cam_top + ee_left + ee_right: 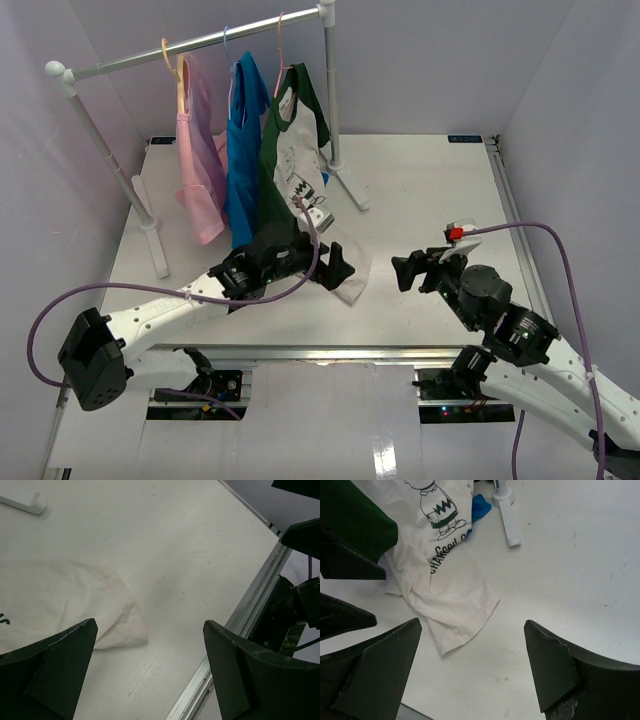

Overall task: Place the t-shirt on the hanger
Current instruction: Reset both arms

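Note:
The t-shirt [295, 130], white with dark green sleeves, hangs on the pink hanger [281, 40], whose hook sits over the rack's rail. The shirt's lower part drapes down and its hem [60, 600] lies crumpled on the table. My left gripper [325, 258] is well above the table near that hem, open, with nothing between its fingers [150, 625]. My right gripper [420, 265] is further right over bare table, open and empty [472, 625]. In the right wrist view the shirt's printed front [445, 580] lies ahead and to the left.
A white rack [200, 45] spans the back left, with feet on the table [507, 520]. It also holds a blue shirt [243, 150] and a pink garment [200, 160]. The table's metal front edge [240, 625] runs close to my left gripper.

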